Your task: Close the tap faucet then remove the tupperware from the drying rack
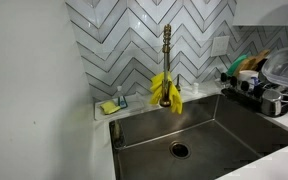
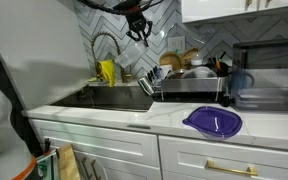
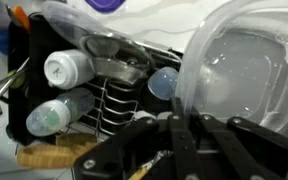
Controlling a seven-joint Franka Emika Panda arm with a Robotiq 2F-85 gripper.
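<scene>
Tupperware (image 3: pixel 246 70), clear, glossy and round-rimmed, is held in your gripper above the drying rack (image 3: pixel 114 100) of silver wire. The wrist view shows it close up beside two white-capped bottles (image 3: pixel 66 68). An exterior view gives you what the wrist view misses: the tap faucet (image 1: pixel 167 55), brass and coil-necked, well apart from the rack, yellow rubber gloves (image 1: pixel 165 90) draped on it. Your end effector (image 2: pixel 136 30) hangs high above one end of the rack, clenched on the tupperware.

Brass tap faucet (image 1: pixel 167 55), clear plastic tupperware (image 3: pixel 249 75)
</scene>
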